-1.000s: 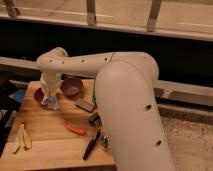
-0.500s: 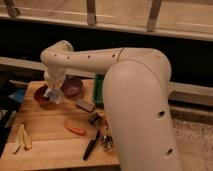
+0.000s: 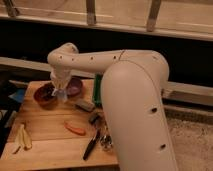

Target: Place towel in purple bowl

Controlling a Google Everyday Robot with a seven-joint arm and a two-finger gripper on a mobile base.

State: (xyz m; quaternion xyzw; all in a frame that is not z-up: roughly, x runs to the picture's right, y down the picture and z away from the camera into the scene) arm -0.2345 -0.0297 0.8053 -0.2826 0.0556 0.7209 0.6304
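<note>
Towel (image 3: 61, 93) hanging from the pincer (image 3: 61, 88), just beside the purple bowl (image 3: 75, 87).

The pale towel dangles at the purple bowl's left rim, gripped from above by the pincer, between that bowl and a dark red bowl (image 3: 44, 94) on its other side. Nearer the front of the wooden tabletop (image 3: 47, 142) than the purple bowl lie an orange carrot-like piece (image 3: 75, 129) and a black-handled tool (image 3: 92, 144).

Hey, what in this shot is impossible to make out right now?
- Gripper, camera view: above the bowls, fingers largely hidden by the pale towel.
- Pale towel: blurred against the gripper; grasp unclear.
- Round purple bowl: inside partly covered by the arm.
- Wooden table: front cut off by the edge.
</note>
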